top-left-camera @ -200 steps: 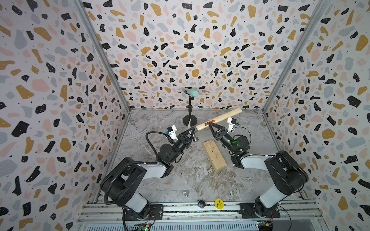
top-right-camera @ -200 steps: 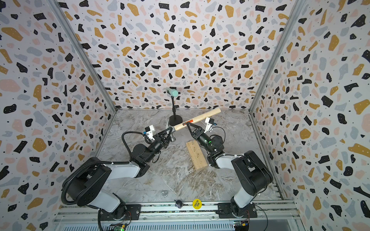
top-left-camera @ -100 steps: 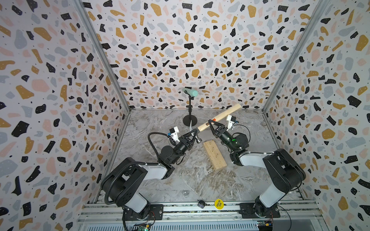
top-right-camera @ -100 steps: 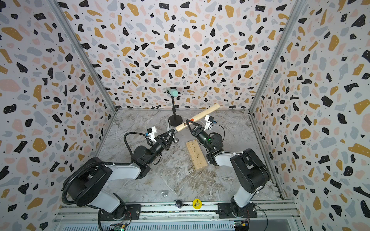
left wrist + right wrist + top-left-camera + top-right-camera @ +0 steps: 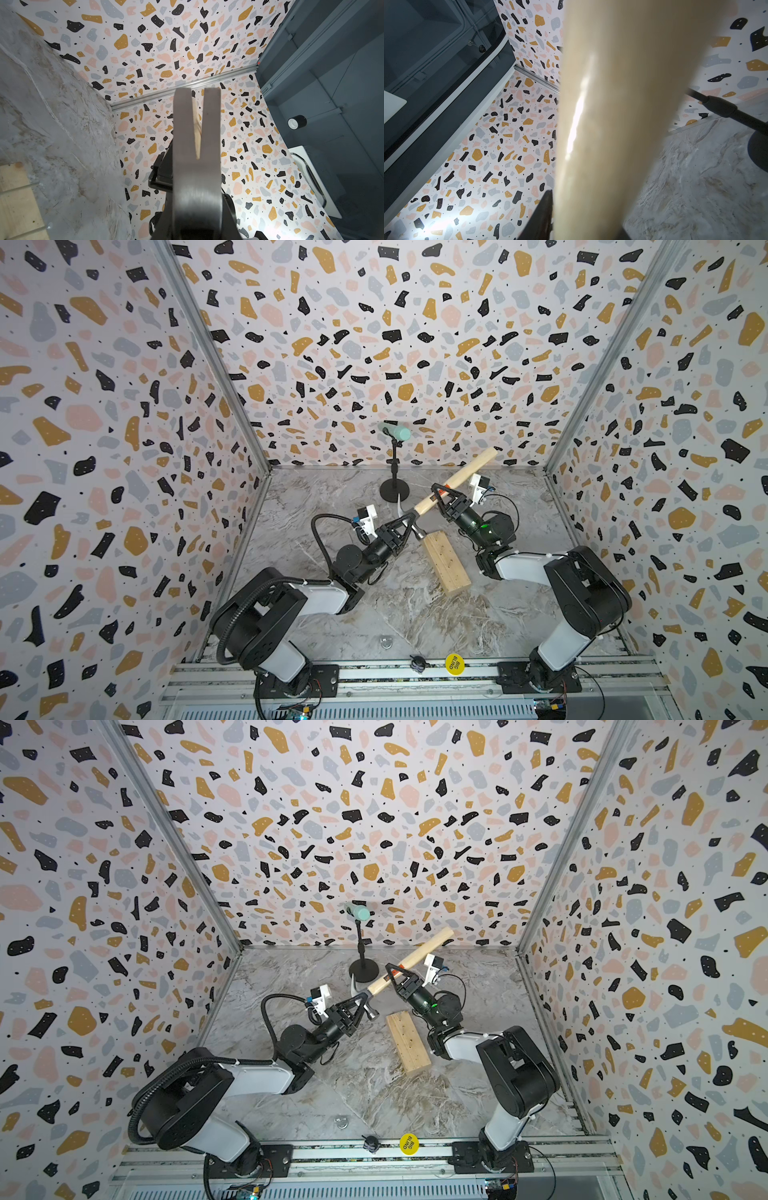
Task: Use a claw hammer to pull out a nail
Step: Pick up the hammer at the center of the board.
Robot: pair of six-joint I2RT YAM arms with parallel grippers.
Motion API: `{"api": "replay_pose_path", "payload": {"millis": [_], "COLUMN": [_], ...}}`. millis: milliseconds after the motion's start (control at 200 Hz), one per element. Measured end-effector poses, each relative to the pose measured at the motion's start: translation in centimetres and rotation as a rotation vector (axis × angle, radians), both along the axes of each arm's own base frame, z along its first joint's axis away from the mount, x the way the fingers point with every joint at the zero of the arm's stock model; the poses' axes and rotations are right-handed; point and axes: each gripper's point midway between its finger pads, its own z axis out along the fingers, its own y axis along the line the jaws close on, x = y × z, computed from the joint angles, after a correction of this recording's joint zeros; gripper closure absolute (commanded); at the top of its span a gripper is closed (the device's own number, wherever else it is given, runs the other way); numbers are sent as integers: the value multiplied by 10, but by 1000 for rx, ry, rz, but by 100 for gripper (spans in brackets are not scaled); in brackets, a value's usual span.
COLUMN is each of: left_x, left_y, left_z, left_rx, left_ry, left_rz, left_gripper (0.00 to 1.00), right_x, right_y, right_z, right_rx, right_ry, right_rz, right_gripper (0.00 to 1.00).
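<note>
Aloft, claw hammer clamped in left fingers and right fingers.

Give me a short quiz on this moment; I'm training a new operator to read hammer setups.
1. True or false: the claw hammer lies flat on the table.
2. Which one grips the hammer closest to its steel head? A) left gripper B) right gripper C) neither
3. Name the pale object lying on the table near the hammer's head.

Key
1. False: both grippers hold it off the table, tilted, with the handle end raised toward the back wall.
2. A
3. The wooden block
</note>
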Motion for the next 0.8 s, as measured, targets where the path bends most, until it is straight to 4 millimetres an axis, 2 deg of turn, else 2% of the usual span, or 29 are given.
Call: {"api": "replay_pose_path", "payload": {"millis": [446,546,681,801], "left_x": [-8,-9,-10,-10], "left_y": [-5,-4,-5,-6], "left_z": [-8,-12,-13,-15], "left_rx": [28,34,44,55], "left_ry": [-2,3,1,-2], "left_rz": [-24,-26,-27,-29], "left_gripper": [100,100,100,100], "right_x": [2,3,4,4], "right_y": [4,4,3,4], "right_z": [-2,-6,-8,-9], "right_rx": [-8,-16,-23,-28], "right_ry": [25,39,45,49], "right_rz": [30,34,39,46], "right_gripper": [77,84,100,100]}}
